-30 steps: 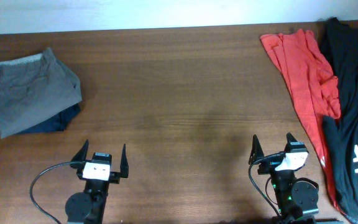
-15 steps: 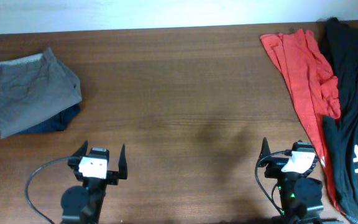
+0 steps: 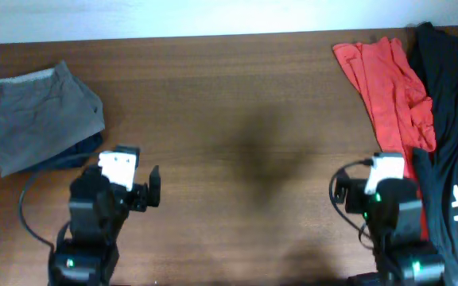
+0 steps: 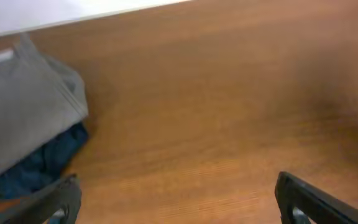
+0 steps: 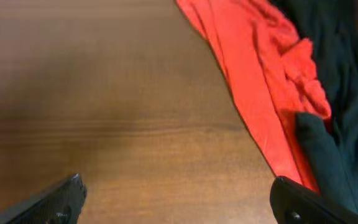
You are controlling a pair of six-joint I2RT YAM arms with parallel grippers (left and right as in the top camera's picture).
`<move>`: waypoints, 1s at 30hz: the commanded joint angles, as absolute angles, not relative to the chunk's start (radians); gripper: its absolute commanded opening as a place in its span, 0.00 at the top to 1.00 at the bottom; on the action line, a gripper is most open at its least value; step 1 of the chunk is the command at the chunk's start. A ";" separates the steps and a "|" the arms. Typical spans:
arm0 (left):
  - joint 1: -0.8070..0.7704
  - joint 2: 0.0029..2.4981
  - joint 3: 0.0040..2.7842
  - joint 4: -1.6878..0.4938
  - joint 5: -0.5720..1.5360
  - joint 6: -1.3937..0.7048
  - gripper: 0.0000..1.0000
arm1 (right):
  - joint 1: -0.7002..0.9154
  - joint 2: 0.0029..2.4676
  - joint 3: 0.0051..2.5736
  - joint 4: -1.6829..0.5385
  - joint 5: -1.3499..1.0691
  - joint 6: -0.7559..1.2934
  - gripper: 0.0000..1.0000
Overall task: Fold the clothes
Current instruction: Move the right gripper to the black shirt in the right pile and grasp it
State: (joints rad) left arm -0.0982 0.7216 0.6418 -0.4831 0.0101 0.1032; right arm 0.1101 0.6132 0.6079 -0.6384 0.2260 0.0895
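The clothes lie at the table's right end. A coral-red T-shirt (image 3: 388,87) is crumpled in a long strip, and a black T-shirt (image 3: 452,151) with white lettering overlaps its right side. My right gripper (image 3: 376,191) hovers open just left of the red shirt's lower edge. In the right wrist view the red shirt (image 5: 253,74) and black cloth (image 5: 340,99) lie ahead and to the right of the open right gripper (image 5: 179,196), with bare wood between its fingers. My left gripper (image 3: 126,189) is open over bare wood at the front left, and the left wrist view shows the left gripper (image 4: 178,199) holding nothing.
A folded grey garment (image 3: 38,119) rests on a dark blue one (image 3: 74,155) at the left end, just ahead and left of the left gripper. The left wrist view shows the grey garment (image 4: 23,112) and the blue one (image 4: 36,168). The table's far edge (image 3: 213,37) runs along the top.
Both arms have lifted and reached farther over the table. The left gripper is now nearer the grey pile and the right nearer the red shirt. Both jaws stayed open.
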 commanded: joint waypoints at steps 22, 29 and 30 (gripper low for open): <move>-0.102 0.818 0.799 -0.539 0.068 0.090 0.01 | -0.339 1.435 0.882 -0.635 0.380 0.305 0.07; -0.102 0.819 0.799 -0.532 0.076 0.090 0.02 | -0.432 1.621 0.882 -0.592 0.401 0.305 0.18; -0.102 0.819 0.799 -0.532 0.086 0.090 0.02 | -0.436 1.629 0.882 -0.580 0.401 0.305 0.18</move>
